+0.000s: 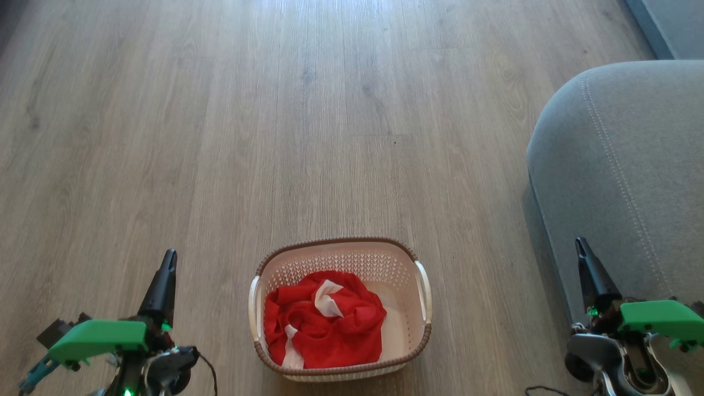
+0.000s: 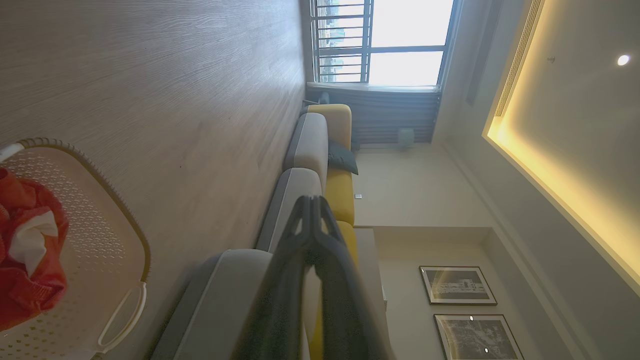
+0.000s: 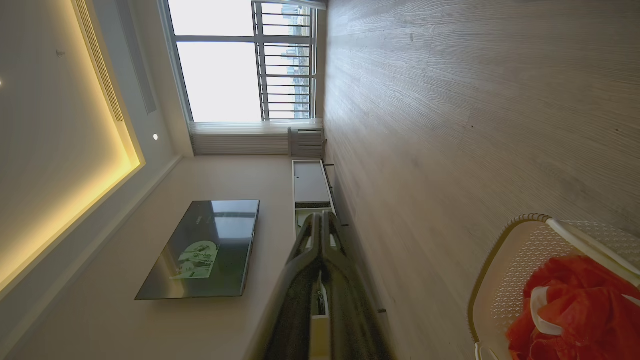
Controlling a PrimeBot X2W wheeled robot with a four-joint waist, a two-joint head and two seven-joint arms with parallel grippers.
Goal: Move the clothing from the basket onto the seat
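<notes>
The cream basket [image 1: 421, 330] with a brown rim and white handles stands on the floor at the bottom centre of the head view. Crumpled red clothing [image 1: 324, 322] with white trim lies inside it, toward its left side. The grey seat [image 1: 621, 165] with pale stitched seams fills the right edge. My left gripper [image 1: 169, 258] is shut and empty, left of the basket. My right gripper [image 1: 580, 246] is shut and empty, in front of the seat. The left wrist view shows the basket [image 2: 115, 215], clothing [image 2: 30, 260] and shut gripper [image 2: 312, 200]. In the right wrist view are the basket [image 3: 495, 270], clothing [image 3: 580, 305] and shut gripper [image 3: 322, 216].
Wood-look floor [image 1: 275, 137] stretches open ahead and to the left of the basket. A grey and yellow sofa [image 2: 320, 150] runs toward a bright window [image 2: 395, 40]. A wall television [image 3: 205, 250] and a low cabinet [image 3: 310, 185] stand across the room.
</notes>
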